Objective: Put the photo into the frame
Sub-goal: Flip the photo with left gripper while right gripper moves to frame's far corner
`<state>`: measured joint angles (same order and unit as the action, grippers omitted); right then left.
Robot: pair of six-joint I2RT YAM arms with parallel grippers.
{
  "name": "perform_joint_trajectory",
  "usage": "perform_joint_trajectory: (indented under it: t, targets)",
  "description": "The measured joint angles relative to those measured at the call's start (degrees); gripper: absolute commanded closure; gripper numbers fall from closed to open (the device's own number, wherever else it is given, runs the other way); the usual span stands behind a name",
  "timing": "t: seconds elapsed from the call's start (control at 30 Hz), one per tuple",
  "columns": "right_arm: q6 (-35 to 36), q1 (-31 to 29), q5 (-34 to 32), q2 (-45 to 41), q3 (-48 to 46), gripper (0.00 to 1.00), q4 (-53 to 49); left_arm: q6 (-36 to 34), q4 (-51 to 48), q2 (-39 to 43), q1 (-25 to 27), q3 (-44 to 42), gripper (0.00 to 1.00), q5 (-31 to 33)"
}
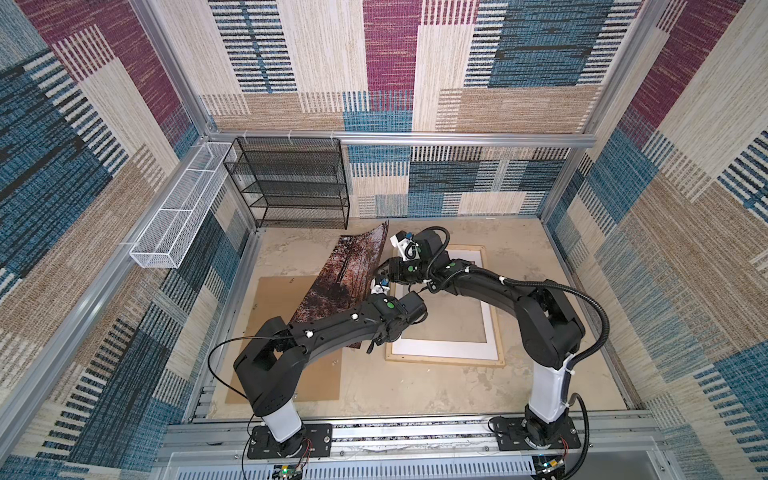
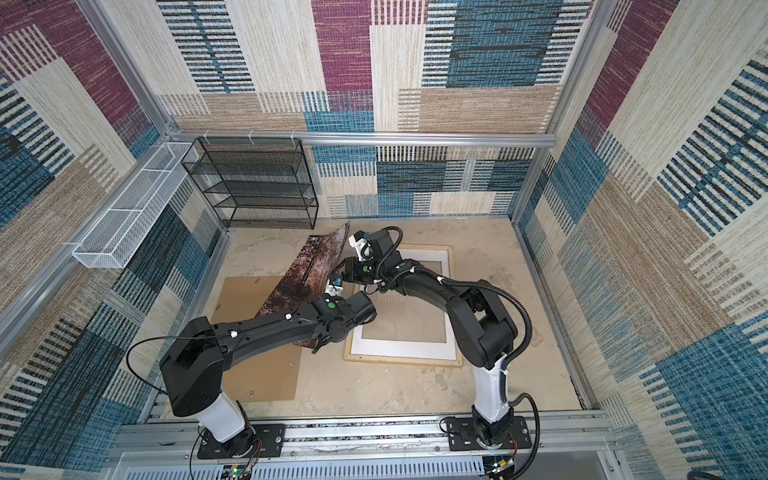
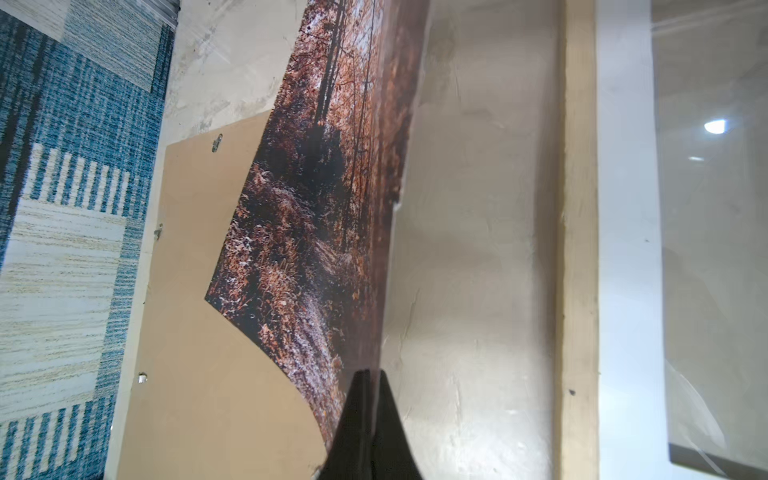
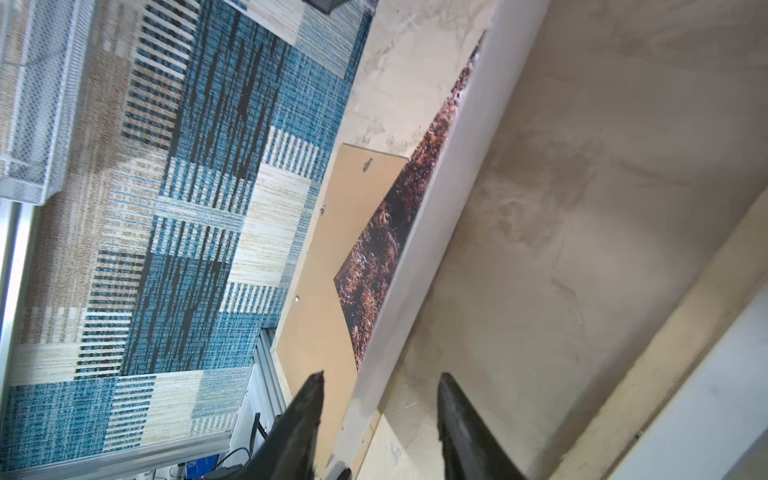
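Observation:
The photo (image 1: 345,274) shows an autumn forest and stands tilted on edge, its low corner over the brown board and its top curling toward the back. My left gripper (image 3: 370,374) is shut on the photo's (image 3: 316,208) right edge. My right gripper (image 4: 380,376) is open, its jaws on either side of the photo's white back (image 4: 436,187) without touching it. In a top view the right gripper (image 1: 377,272) sits at the photo's right edge. The pale wood frame (image 1: 444,360) lies flat on the right with a white mat (image 1: 444,347) inside it.
A brown backing board (image 1: 282,340) lies flat on the left, partly under the photo. A black mesh shelf (image 1: 291,183) stands at the back left. A white mesh basket (image 1: 178,208) hangs on the left wall. Both arms cross over the frame's left side.

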<state>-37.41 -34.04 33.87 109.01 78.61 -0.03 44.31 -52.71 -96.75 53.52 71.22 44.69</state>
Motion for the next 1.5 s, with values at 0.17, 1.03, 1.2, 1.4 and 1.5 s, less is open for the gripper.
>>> perform_joint_trajectory:
  t: [0.17, 1.03, 1.2, 1.4, 1.5]
  targets:
    - [1.3, 2.0, -0.1, -6.2, -3.8, 0.43, 1.5, -2.6, -5.2, 0.4, 0.0, 6.7, 1.00, 0.5]
    - [8.0, 25.6, -0.2, -37.4, -29.1, 0.20, 0.5, -24.6, -18.2, -10.9, -1.5, 65.4, 1.00, -20.6]
    - [8.9, 27.8, 0.4, -33.4, -30.8, 0.17, 0.1, -23.9, -11.8, -4.3, -6.5, 46.6, 1.00, -26.6]
    - [9.8, 27.9, 0.9, -29.8, -30.8, 0.16, 0.1, -18.8, 1.3, 7.1, -18.8, 16.7, 1.00, -36.0]
    - [9.8, 28.0, 1.6, -27.6, -30.2, 0.15, 0.0, -17.3, 6.5, 9.8, -23.0, 9.2, 1.00, -39.3]
